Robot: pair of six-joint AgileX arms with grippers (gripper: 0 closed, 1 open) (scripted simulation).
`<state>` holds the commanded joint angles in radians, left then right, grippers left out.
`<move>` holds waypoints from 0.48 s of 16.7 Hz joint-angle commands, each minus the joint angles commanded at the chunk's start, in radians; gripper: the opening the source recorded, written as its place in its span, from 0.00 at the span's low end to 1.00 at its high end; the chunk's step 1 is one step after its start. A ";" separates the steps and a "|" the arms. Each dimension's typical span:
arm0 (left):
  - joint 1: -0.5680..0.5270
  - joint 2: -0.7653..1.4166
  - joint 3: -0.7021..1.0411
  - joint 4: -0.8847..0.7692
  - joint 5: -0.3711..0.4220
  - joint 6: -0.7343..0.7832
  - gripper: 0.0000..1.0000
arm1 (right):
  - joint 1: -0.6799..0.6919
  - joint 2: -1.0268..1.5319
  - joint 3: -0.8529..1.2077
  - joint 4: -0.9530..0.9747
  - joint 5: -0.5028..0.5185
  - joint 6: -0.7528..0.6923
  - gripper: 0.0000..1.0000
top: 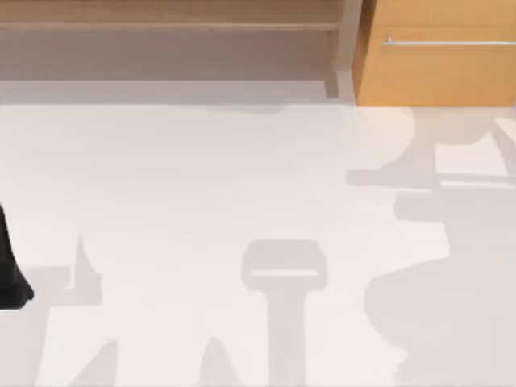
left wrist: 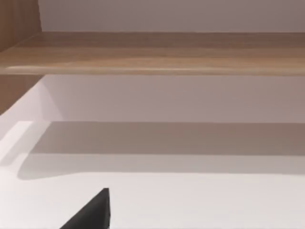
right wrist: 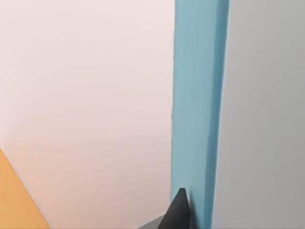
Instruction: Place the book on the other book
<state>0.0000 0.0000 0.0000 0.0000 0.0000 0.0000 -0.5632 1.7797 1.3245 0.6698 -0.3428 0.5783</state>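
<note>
Tabletop (top: 201, 177), white and broad, spreads across my top view, crossed by grey shadows of my arms; behind it stands a wooden shelf (top: 161, 16) at the far left and an orange cabinet (top: 435, 72) with a metal handle at the far right. My left arm (top: 10, 274) is a dark shape at the left edge of the table, parked; in its wrist view one dark fingertip (left wrist: 93, 212) pokes in over the white surface with the shelf beyond, and I cannot tell whether that gripper is spread or closed. In my right wrist view a blue book (right wrist: 198, 105) stands edge-on, very close, with one dark fingertip (right wrist: 178, 210) touching its edge; I judge the book is probably in my right gripper's grasp, though I cannot confirm that (the opposite finger is hidden). I cannot place the other book. The risks, as I judge them: a thin edge grip could let the blue book pivot or slip; lowering without a sighted target could land it off-centre, or tip it flat onto bare table.
</note>
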 joint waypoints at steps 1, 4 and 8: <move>0.000 0.000 0.000 0.000 0.000 0.000 1.00 | -0.015 -0.040 -0.046 0.014 0.009 0.081 0.00; 0.000 0.000 0.000 0.000 0.000 0.000 1.00 | -0.058 -0.152 -0.193 0.040 0.030 0.291 0.00; 0.000 0.000 0.000 0.000 0.000 0.000 1.00 | -0.091 -0.245 -0.391 0.038 0.037 0.521 0.00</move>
<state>0.0000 0.0000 0.0000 0.0000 0.0000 0.0000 -0.6544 1.5345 0.9339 0.7075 -0.3054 1.0998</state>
